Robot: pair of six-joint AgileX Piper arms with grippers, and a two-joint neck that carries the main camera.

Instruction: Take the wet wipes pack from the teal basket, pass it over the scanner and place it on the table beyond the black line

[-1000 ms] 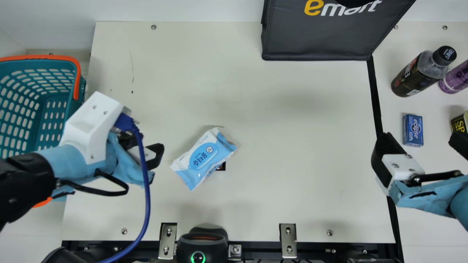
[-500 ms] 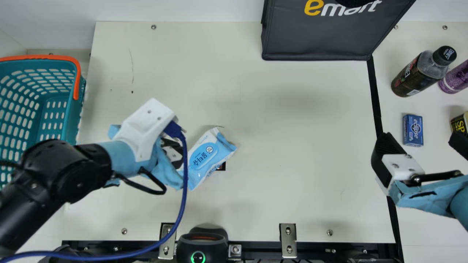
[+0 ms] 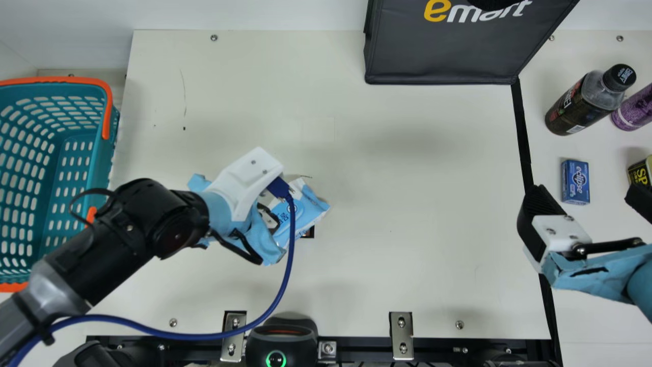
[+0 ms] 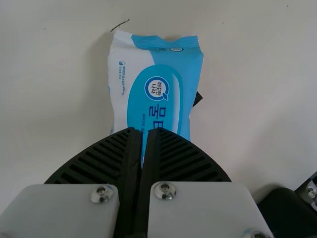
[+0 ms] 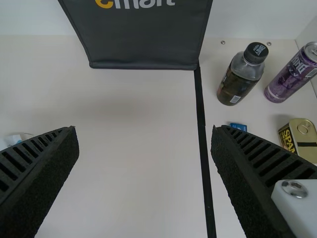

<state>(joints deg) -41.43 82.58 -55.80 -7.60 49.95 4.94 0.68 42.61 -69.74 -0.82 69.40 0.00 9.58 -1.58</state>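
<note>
In the main view my left gripper (image 3: 270, 216) is over the lower left part of the wet wipes pack (image 3: 310, 206), which lies slanted on the table. In the left wrist view the left gripper (image 4: 144, 130) is shut, its tips over the pack's printed face (image 4: 168, 84), with only a thin slit between them. My right gripper (image 3: 585, 194) stands open above the black line (image 3: 522, 137); in the right wrist view the right gripper (image 5: 144, 133) has nothing between its fingers. The scanner (image 3: 281, 339) is at the near edge. The teal basket (image 3: 104, 153) is at far left.
A dark bag (image 3: 448, 56) stands at the back. Past the line are a bottle (image 3: 580, 107), a purple can (image 3: 634, 109), a small blue box (image 3: 575, 181) and a yellow tin (image 3: 639, 173). A blue cable (image 3: 285, 285) hangs from the left wrist.
My left arm has moved rightward from beside the basket until its gripper covers part of the pack. The pack and the right arm have stayed in place.
</note>
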